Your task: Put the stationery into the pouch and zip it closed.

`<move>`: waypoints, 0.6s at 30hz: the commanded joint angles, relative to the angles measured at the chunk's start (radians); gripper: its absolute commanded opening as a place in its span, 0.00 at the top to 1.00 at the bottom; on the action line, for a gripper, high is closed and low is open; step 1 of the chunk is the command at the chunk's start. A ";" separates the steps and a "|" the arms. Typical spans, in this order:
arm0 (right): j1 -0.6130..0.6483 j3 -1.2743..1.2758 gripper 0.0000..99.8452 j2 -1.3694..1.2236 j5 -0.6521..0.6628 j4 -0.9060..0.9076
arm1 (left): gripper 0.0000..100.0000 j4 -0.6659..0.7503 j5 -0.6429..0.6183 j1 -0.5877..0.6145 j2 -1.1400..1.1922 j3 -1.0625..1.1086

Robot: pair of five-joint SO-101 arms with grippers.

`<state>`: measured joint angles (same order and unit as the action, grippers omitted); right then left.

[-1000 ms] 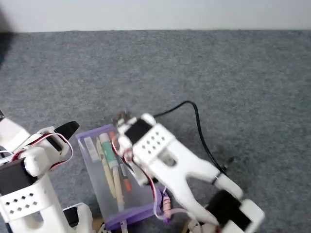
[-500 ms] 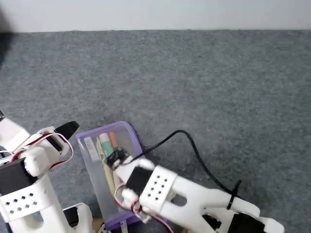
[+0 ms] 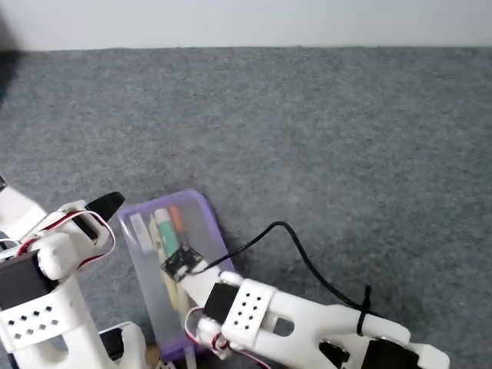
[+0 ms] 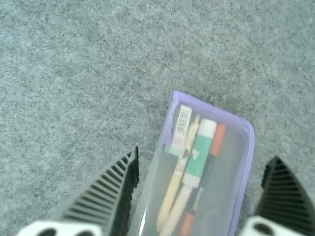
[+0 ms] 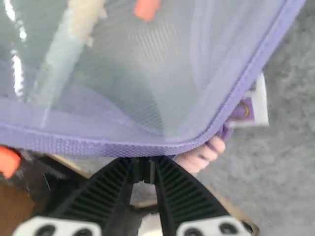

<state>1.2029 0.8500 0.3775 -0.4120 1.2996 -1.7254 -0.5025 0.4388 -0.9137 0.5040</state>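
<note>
The pouch [image 3: 201,207] lies on the grey felt-like table top [image 3: 323,123] near the front edge, between the two arms, with its long side running away from them. It is a flat case of clear plastic with a purple fabric border and rounded corners, and the right wrist view shows a fine mesh behind the clear wall. The stationery is inside and can be seen through the plastic: a white block with a printed label [image 4: 181,130], a cream pencil [image 4: 176,194], a green and white stick [image 4: 199,155] and an orange pen [image 4: 217,139], lying side by side along the pouch. The left gripper [image 4: 204,158] hangs above the far end of the pouch with its fingers [image 4: 110,194] spread wide and nothing held; that end of the pouch shows between them. In the high view the left arm [image 3: 46,292] stands at the front left, its black fingertip just beside the pouch's far left corner. The right arm [image 3: 257,315] lies across the near end of the pouch from the right, with a black cable [image 3: 307,261] looping off it over the table. The right gripper [image 5: 143,166] has its fingers [image 5: 110,189] pressed together, the tips touching the purple border at a rounded corner; I cannot tell whether anything is pinched between them. Just beside that corner sit a small pink piece [image 5: 203,153] and a white and purple tag [image 5: 253,105].
</note>
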 commanded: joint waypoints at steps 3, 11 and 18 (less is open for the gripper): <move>-0.194 -0.008 0.99 0.027 0.040 -0.157 | 0.62 -0.005 0.006 0.005 -0.015 -0.042; -0.472 -0.008 0.99 0.027 0.196 -0.527 | 0.62 -0.005 0.006 0.005 -0.015 -0.042; -0.504 -0.018 0.99 0.039 0.222 -0.444 | 0.62 -0.006 0.006 0.006 -0.017 -0.048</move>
<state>0.7043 0.8500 0.3775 -0.2018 0.7948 -1.7254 -0.5025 0.4404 -0.9137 0.5040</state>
